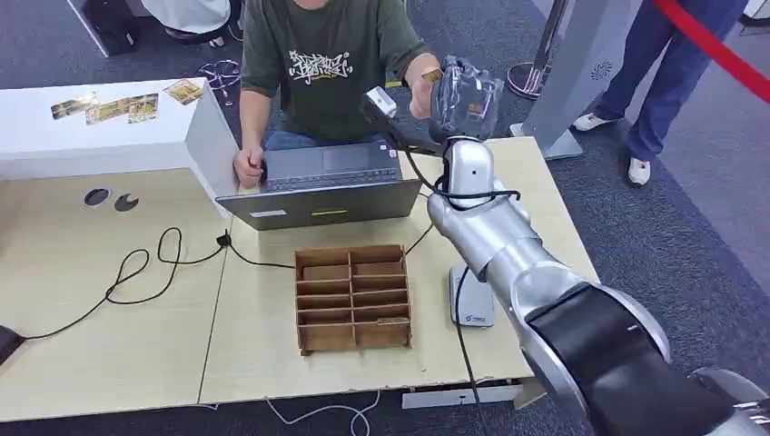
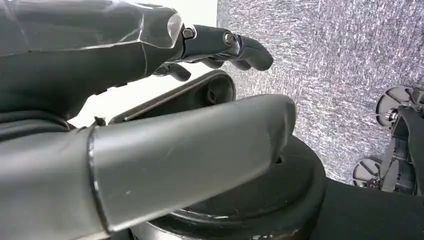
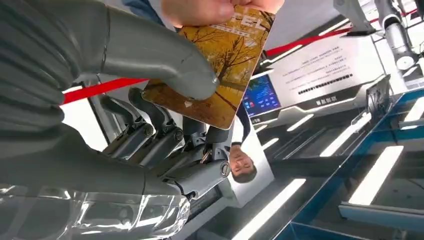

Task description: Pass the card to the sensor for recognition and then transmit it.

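pinching the card (image 3: pixel 220 65) between thumb and fingers, the right robot hand (image 1: pixel 465 98) is raised high over the far edge of the worktop (image 1: pixel 109 300), up beside the seated person's hand (image 1: pixel 423 84). in the right wrist view the card, printed with yellow autumn trees, has the grey thumb pressed on its face and darker fingers behind it, while the person's fingers (image 3: pixel 215 9) grip its opposite end; so both hold it at once, and the handover looks under way, in my judgement. the card's long axis runs from the robot hand's pinch out toward the person, so the release has to let it slide away along that line.

the left robot hand (image 2: pixel 150 125) hangs apart from all this, fingers loosely spread with nothing in them, above grey carpet.

below the raised arm lie a small white reader pad (image 1: pixel 472 298) on the worktop, likely the sensor, next to a wooden compartment box (image 1: pixel 352 296) and the person's laptop (image 1: pixel 320 186). a few more cards (image 1: pixel 116 107) lie on the white stand at the far left.
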Motion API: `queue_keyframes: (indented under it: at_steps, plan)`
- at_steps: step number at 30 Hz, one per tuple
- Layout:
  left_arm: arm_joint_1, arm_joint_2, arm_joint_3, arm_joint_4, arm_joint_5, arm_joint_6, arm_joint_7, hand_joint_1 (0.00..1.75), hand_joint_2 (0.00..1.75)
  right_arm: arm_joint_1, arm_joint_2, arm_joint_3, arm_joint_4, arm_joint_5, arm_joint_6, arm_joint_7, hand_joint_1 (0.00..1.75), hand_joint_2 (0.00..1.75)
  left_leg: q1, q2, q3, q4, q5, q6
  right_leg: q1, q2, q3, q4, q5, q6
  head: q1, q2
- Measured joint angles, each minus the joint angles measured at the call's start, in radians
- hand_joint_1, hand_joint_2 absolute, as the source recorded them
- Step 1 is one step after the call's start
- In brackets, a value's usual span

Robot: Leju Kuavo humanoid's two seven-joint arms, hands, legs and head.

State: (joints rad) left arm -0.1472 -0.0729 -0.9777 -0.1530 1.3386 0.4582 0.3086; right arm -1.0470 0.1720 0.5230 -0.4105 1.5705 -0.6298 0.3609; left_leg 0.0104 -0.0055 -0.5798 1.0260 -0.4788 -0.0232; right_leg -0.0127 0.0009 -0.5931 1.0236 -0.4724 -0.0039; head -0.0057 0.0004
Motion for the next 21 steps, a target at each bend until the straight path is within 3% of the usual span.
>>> queue_keyframes:
  at_steps: [10,11,12,21]
  plan:
    - [0.0,0.001,-0.001,0.0,0.001,0.001,0.005,0.0,0.0,-0.002,0.0,0.0,0.013,-0.002,-0.002,-0.002,1.75,1.75,0.0,0.0,0.0,0.0,0.0,0.0,0.0,0.0,0.0,0.0,0.0,0.0,0.0,0.0]
    - [0.0,0.001,-0.001,0.0,0.001,0.001,0.005,0.0,0.0,-0.003,0.0,0.0,0.013,-0.003,-0.002,-0.003,0.07,1.75,0.0,0.0,0.0,0.0,0.0,0.0,0.0,0.0,0.0,0.0,0.0,0.0,0.0,0.0]
    - [0.0,0.001,-0.001,0.0,0.001,0.001,0.005,0.0,0.0,-0.003,0.0,0.0,0.013,-0.004,-0.002,-0.003,0.0,1.75,0.0,0.0,0.0,0.0,0.0,0.0,0.0,0.0,0.0,0.0,0.0,0.0,0.0,0.0]
    - [0.0,0.001,-0.002,0.0,0.003,0.003,0.006,0.0,0.0,-0.004,0.0,0.0,0.013,-0.006,-0.008,-0.003,0.0,1.75,0.0,0.0,0.0,0.0,0.0,0.0,0.0,0.0,0.0,0.0,0.0,0.0,0.0,0.0]
